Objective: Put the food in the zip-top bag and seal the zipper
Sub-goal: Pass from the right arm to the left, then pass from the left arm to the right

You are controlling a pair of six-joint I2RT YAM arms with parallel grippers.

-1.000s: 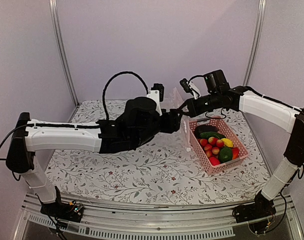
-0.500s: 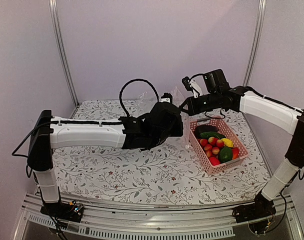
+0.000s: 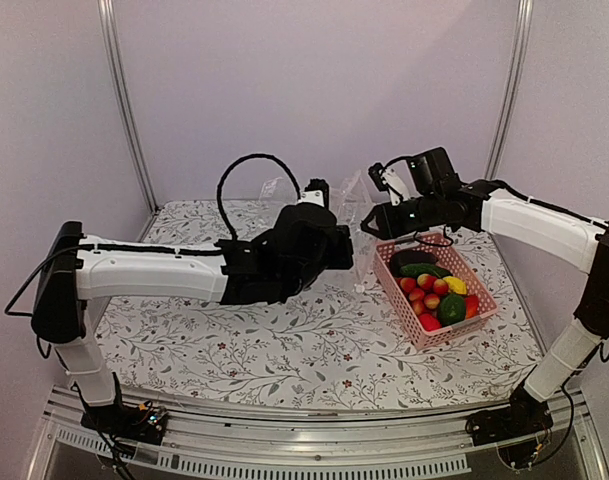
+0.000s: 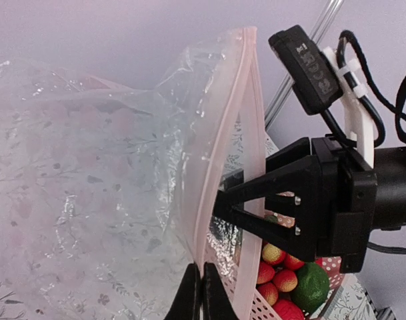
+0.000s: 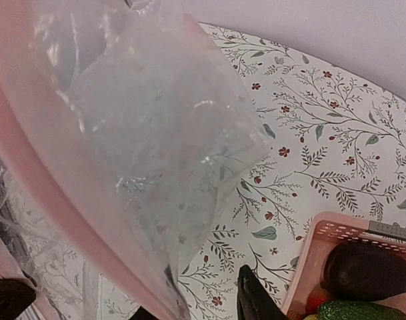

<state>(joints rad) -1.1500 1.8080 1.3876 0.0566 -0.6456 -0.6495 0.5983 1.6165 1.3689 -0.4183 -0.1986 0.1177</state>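
Note:
The zip-top bag hangs clear and crumpled above the table, small in the top view. Its pinkish zipper runs down the mouth edge, also across the right wrist view. My left gripper is shut, pinching the bag's edge just below the zipper; from above it sits at centre. My right gripper has its jaws apart with the mouth edge between them, and faces the left gripper. The food lies in the pink basket.
The pink basket stands on the flowered tablecloth to the right, beside the bag's mouth. A dark piece of food and a green one lie in it. Metal frame posts stand at the back corners.
My left gripper reached in to the bag's mouth edge and shut on it. My right gripper, shut on the bag before, has opened its jaws.

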